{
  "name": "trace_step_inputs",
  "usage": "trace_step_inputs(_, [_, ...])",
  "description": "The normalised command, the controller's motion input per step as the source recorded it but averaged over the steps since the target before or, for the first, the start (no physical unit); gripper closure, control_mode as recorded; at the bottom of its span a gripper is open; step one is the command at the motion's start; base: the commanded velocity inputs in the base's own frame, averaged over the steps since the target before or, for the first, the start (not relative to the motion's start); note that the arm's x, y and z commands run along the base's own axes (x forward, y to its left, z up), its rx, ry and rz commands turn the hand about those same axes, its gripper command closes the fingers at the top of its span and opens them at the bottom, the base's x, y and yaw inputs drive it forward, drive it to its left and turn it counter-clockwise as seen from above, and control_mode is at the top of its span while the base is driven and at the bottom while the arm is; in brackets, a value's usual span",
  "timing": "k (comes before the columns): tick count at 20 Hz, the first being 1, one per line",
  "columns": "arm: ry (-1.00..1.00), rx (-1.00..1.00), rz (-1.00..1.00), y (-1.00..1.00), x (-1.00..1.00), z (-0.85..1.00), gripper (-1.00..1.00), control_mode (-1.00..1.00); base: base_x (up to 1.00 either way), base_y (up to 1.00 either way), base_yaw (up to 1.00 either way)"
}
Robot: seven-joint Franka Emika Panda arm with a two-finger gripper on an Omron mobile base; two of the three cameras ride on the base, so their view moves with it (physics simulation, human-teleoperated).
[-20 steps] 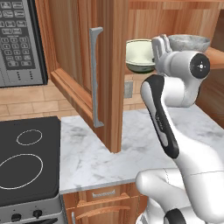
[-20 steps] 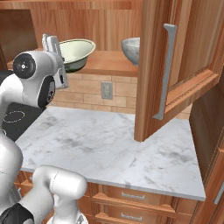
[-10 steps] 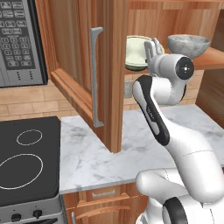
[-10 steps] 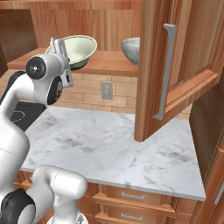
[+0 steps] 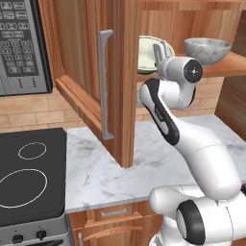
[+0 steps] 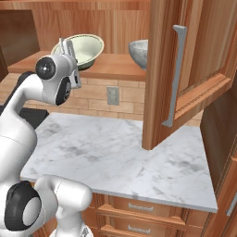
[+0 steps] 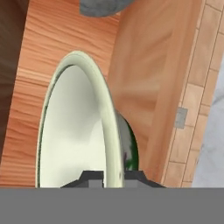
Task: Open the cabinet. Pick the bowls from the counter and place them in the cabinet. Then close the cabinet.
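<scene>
The cabinet stands open, its left door (image 5: 86, 62) and right door (image 6: 203, 46) swung out over the counter (image 6: 106, 152). The pale cream-green bowl (image 6: 85, 48) sits at the left of the cabinet shelf (image 6: 115, 69), slightly tilted. My gripper (image 6: 68, 48) is shut on its near rim. In the hand view the rim of this bowl (image 7: 74, 131) runs between my two fingertips, with the gripper (image 7: 113, 175) closed on it. The grey-white speckled bowl (image 5: 206, 49) rests on the same shelf to the right, apart from the gripper.
A grey microwave (image 5: 21, 45) hangs left of the cabinet above the black stove top (image 5: 29, 178). Wooden drawers (image 6: 139, 208) run under the counter. A wall outlet (image 6: 111, 96) sits on the brick backsplash. The open doors jut out at arm height.
My hand has swung a little to the left in the left base view, tilting the cream-green bowl on the shelf. The grey speckled bowl and the doors have not moved.
</scene>
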Motion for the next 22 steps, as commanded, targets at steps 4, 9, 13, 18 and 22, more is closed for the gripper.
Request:
trace_step_inputs(4, [0.0, 0.01, 0.0, 0.01, 0.07, -0.14, -1.0, -1.0, 0.0, 0.0, 0.0])
trace_step_inputs(9, [0.0, 0.0, 0.0, 0.0, 0.0, -0.01, -1.0, -1.0, 0.0, 0.0, 0.0])
trace_step_inputs(13, [-0.02, 0.0, 0.0, 0.0, 0.01, 0.0, -1.0, -1.0, 0.0, 0.0, 0.0])
trace_step_inputs(18, [-0.17, 0.02, 0.0, 0.3, 0.06, 0.04, -1.0, -1.0, 0.0, 0.0, 0.0])
trace_step_inputs(22, [-0.29, 0.04, 0.0, 0.29, 0.03, 0.16, -1.0, -1.0, 0.0, 0.0, 0.0])
